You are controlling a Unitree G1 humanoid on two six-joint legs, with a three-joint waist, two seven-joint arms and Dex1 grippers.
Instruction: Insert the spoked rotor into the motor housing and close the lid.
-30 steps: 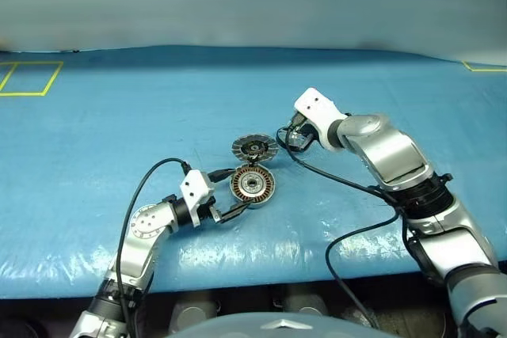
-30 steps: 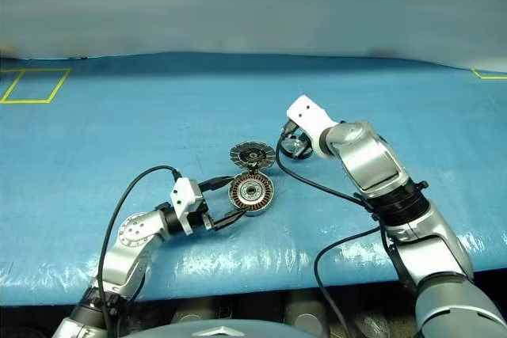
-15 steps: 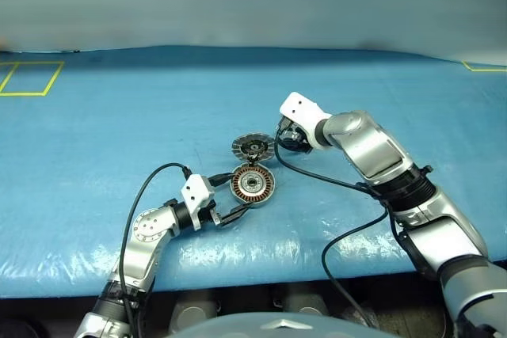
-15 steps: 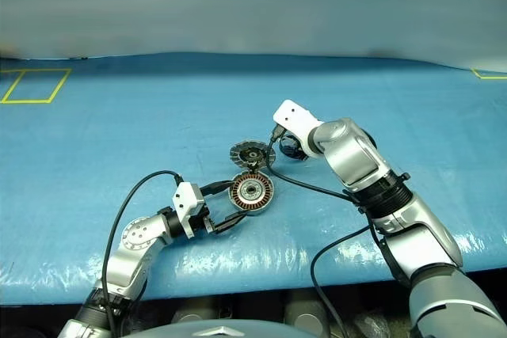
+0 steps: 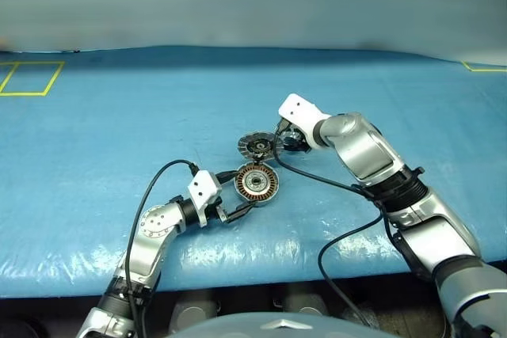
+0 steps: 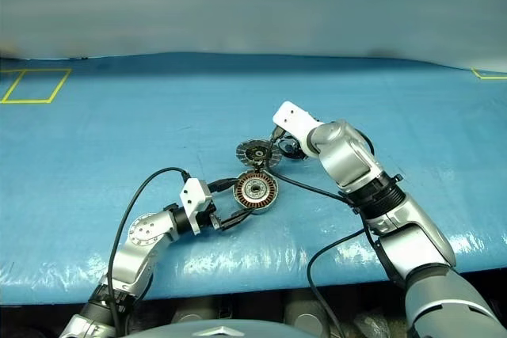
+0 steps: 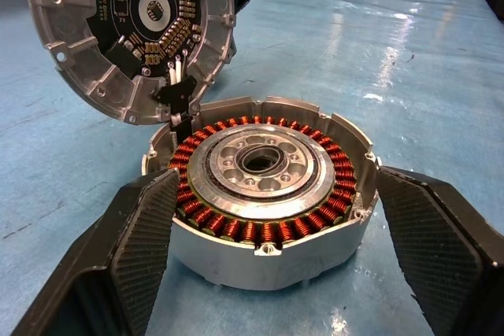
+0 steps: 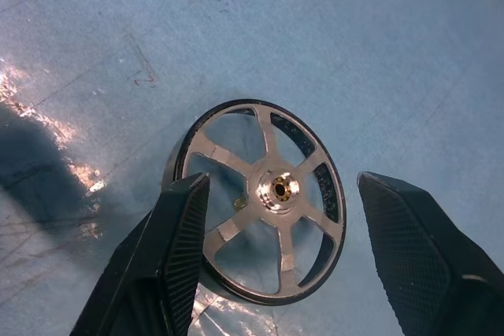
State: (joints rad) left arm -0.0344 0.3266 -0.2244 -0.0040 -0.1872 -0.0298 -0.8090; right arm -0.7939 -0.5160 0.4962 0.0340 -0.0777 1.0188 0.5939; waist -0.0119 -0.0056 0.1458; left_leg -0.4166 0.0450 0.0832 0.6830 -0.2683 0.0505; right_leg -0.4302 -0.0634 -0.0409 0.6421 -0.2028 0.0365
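1 right pincer point(image 8: 272, 273) open over spoked rotor point(image 8: 264, 198)

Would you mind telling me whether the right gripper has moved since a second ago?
Yes. The right gripper has shifted left, closer to the lid, and now stands open over the rotor.

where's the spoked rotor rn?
The spoked rotor lies flat on the blue table cover, between the open fingers of the right gripper, just right of the raised lid in the head views.
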